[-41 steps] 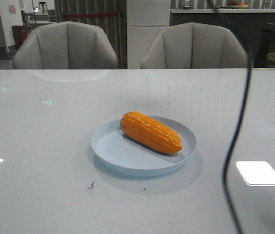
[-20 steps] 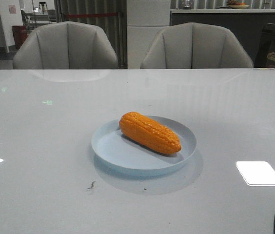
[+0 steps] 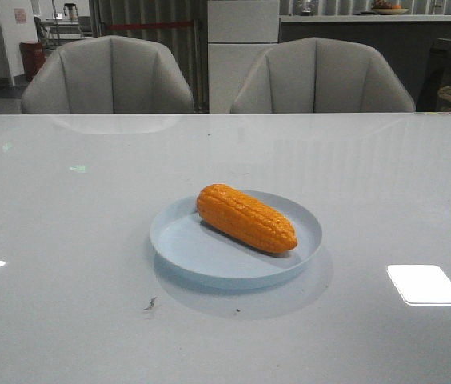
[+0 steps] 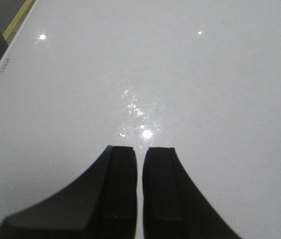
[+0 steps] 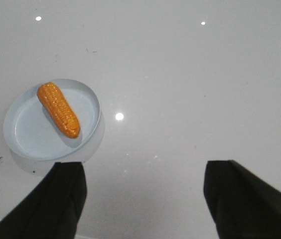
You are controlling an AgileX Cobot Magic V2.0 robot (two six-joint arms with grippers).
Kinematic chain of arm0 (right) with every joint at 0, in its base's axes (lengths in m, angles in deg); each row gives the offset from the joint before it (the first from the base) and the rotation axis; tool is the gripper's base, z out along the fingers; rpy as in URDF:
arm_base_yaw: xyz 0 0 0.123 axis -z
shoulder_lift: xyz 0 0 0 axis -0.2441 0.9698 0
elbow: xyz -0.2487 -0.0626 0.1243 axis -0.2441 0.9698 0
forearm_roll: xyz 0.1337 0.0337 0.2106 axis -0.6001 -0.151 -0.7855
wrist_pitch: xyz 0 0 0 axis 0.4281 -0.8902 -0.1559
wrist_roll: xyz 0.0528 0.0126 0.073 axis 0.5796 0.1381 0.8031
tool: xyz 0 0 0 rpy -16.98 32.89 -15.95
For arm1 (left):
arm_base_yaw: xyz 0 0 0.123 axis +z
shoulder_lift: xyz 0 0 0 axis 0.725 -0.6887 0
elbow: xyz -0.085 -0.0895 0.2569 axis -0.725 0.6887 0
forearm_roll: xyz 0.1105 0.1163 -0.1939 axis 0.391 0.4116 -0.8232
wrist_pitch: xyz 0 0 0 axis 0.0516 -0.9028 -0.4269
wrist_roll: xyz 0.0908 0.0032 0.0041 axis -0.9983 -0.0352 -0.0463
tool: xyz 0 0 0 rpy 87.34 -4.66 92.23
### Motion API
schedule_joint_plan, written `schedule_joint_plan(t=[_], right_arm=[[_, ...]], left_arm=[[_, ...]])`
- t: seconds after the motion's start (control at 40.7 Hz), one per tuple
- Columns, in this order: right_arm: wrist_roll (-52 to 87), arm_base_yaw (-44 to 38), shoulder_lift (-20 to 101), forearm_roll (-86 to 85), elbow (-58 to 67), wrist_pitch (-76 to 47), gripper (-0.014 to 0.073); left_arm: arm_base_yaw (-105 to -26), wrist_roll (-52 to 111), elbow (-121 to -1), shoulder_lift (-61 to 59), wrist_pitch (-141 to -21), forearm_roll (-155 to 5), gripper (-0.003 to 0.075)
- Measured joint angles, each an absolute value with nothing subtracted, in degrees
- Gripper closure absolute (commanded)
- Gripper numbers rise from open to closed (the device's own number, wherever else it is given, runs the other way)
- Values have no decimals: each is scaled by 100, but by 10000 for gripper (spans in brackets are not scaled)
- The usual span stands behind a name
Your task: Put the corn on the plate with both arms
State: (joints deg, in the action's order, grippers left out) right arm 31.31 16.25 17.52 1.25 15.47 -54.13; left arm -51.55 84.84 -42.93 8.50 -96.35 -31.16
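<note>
One corn (image 3: 246,218) on one plate (image 3: 185,248); left claw (image 4: 140,164) together, right claw (image 5: 145,194) apart.

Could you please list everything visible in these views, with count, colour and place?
corn: one, orange, lying diagonally in the plate.
plate: one, pale blue, near the middle of the table.
table: one, glossy white, filling the foreground.
chairs: two, grey, behind the table's far edge.
left gripper: one, black, jaws nearly together with nothing between them, over bare table.
right gripper: one, black, jaws wide apart, above the table, apart from the plate.
</note>
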Motion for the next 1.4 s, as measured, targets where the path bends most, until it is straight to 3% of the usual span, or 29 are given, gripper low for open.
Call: schedule_joint_plan(t=[1.081,1.204,1.4], right_arm=[[3294,1625,1568,125,1944,-5413,2],[3304,1625,1568,125,1944,-5413,2],[3304,1625,1568,125,1944,-5413,2]], left_arm=[[-5155,8498,-4293,850,-9649,-3126,563],[-5155,8498,-4293,850,-9649,-3126,633],[-5155,8379,-4293,1039,-9649,-3521,625]])
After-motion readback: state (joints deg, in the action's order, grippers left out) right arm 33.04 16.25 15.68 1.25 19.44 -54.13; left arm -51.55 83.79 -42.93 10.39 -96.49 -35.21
